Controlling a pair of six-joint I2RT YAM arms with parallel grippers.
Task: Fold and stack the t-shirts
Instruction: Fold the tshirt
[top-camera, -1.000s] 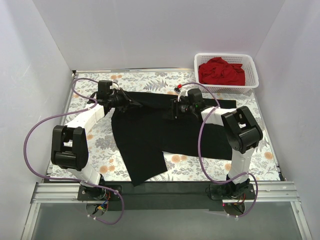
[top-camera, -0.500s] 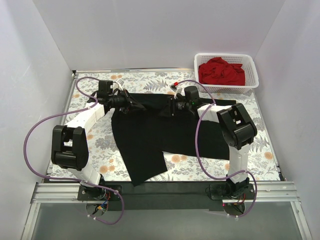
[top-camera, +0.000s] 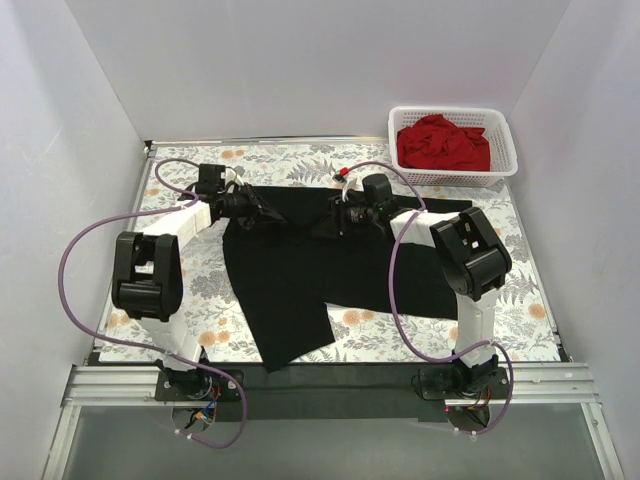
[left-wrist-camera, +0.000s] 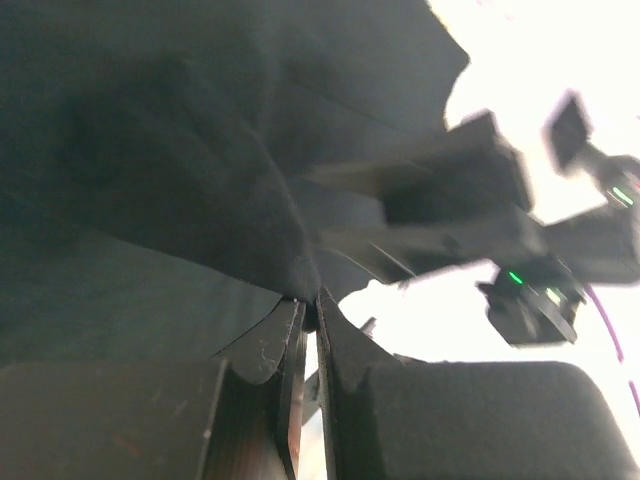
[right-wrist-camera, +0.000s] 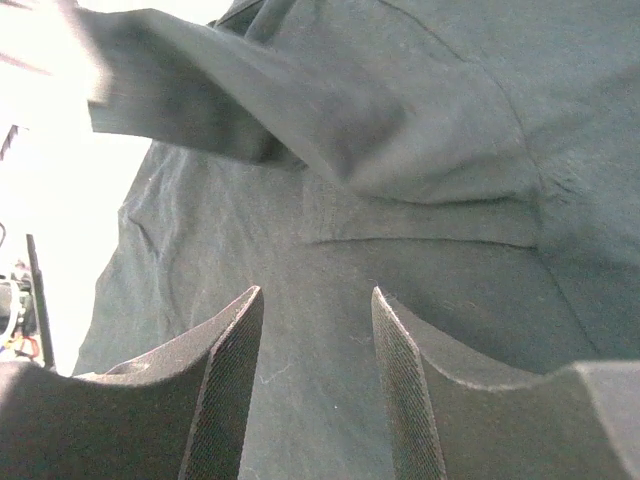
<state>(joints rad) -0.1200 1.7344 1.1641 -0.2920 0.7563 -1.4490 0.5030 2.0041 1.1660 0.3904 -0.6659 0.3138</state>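
Fingers of the left hand are closed almost together on a raised fold of the plain black round-necked cloth t-shirt, at its far left part. The shirt is spread over the floral-patterned surface. The right hand is held with its fingers apart just above the shirt's far middle, with nothing gripped. A bright red crumpled cloth t-shirt is seen beyond the black shirt's far right corner, inside a white plastic lattice basket.
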